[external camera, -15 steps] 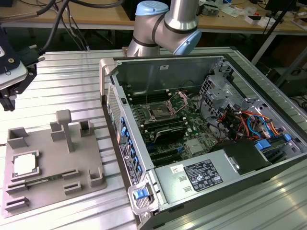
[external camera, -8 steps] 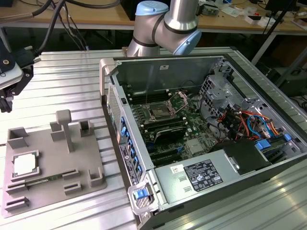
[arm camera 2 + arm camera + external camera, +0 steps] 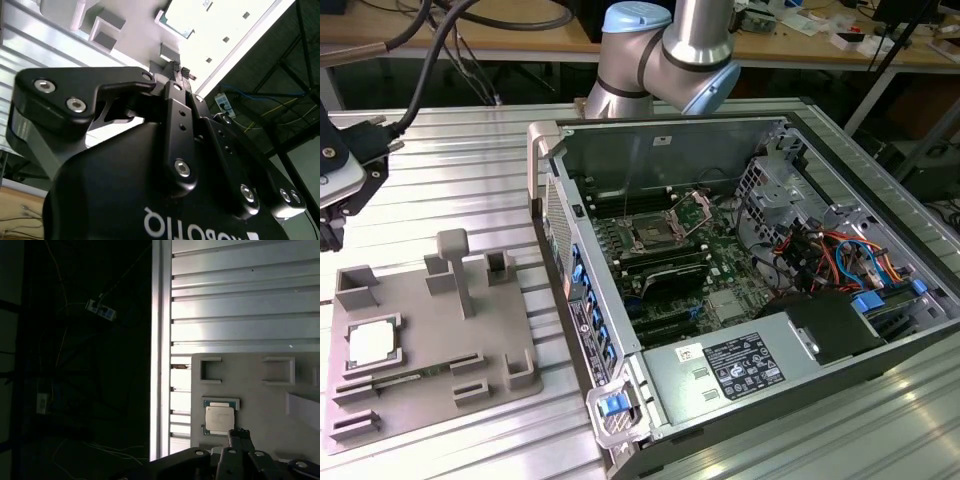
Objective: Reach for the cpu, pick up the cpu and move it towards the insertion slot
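— On what surface is the work laid out, and in what sort of room?

— A table [image 3: 450,140] of ribbed aluminium profile is seen, silvery and cut by long parallel grooves. Wooden benches [image 3: 520,30] are made out behind it. The robot arm [image 3: 665,55], of brushed metal with pale blue caps, is seen behind the case.

— What is set upon the table?

— On the exterior view's left a matte grey fixture plate [image 3: 430,335] is laid flat, formed with upright blocks and shallow square pockets. On the exterior view's right an open computer case [image 3: 660,150] of dull grey sheet metal is placed. A green board [image 3: 720,250] is exposed inside it, and red and blue cables [image 3: 830,255] are bundled beside that.

— Where is the cpu found?

— The cpu [image 3: 372,345] is seated flat in a square pocket of the plate. Its silvery-white top and thin rim are shown plainly in the first wrist view [image 3: 220,419]. The insertion slot [image 3: 650,236], a shiny steel frame round a dark centre, is found on the board inside the case, well apart from the cpu.

— And the gripper?

— The gripper [image 3: 239,434], black and built of bolted links, is held over the plate near the cpu. In the second wrist view the gripper [image 3: 180,68] is seen with its fingertips brought together and nothing between them. No touch on the cpu can be made out.
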